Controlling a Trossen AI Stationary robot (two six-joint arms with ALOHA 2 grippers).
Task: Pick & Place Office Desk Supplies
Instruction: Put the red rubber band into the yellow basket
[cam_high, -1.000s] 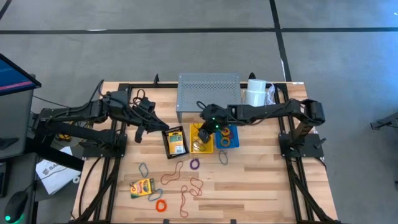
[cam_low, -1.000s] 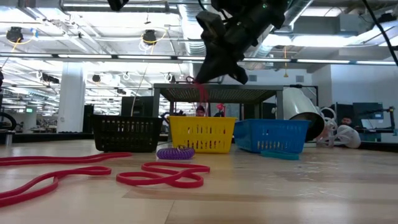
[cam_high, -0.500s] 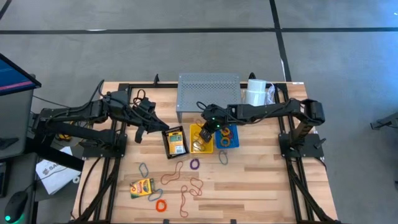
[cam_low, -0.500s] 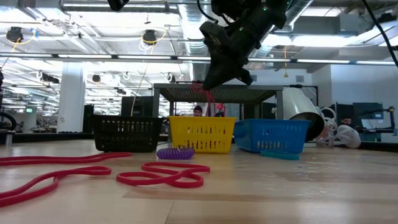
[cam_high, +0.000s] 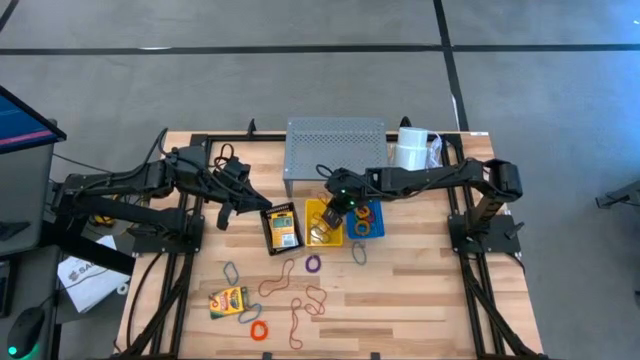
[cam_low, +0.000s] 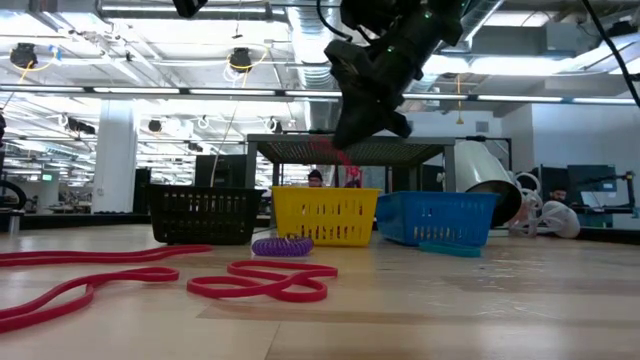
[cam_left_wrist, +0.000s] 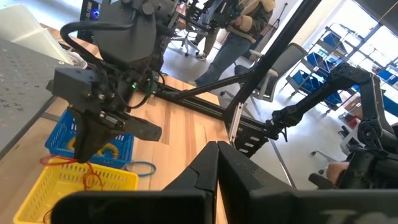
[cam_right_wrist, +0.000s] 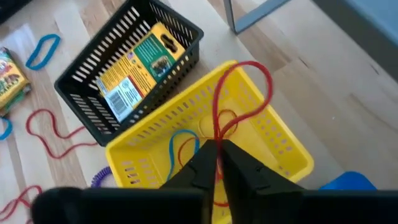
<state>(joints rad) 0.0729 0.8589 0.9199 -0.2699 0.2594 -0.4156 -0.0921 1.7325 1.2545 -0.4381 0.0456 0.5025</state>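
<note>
A pale wooden counter (cam_high: 420, 290) stands on a grey floor, with an open workshop of ceiling lights, chairs and people showing beyond it in the low and left wrist views.

A thin red band (cam_right_wrist: 239, 99) hangs as a long loop over the yellow basket (cam_right_wrist: 273, 146), its upper end pinched at the tips of the right claw (cam_right_wrist: 217, 155); the fingers look nearly shut on it. More loops, red and blue, lie inside that basket. Left of the yellow basket sits a black basket (cam_right_wrist: 93, 84) holding a crayon box (cam_right_wrist: 134, 78), green and yellow with a white barcode label; its lettering is too small to read. Right of the yellow basket is a blue basket (cam_high: 366, 220) with coloured loops inside. In front of the yellow basket, loose on the wood, lie a purple coil (cam_high: 313, 265), red loops (cam_high: 305, 300), an orange ring (cam_high: 260, 330), grey-blue loops (cam_high: 231, 271) and a second crayon box (cam_high: 228, 299). Behind the yellow basket stands a grey perforated riser (cam_high: 335, 145), with a white roll (cam_high: 411, 147) to its right.

The right arm reaches from the counter's right edge, stretched nearly level, wrist bent down above the yellow basket. The left arm waits high up near the black basket's back left corner, its claw (cam_high: 258, 205) clenched and empty, pointing toward that basket.
</note>
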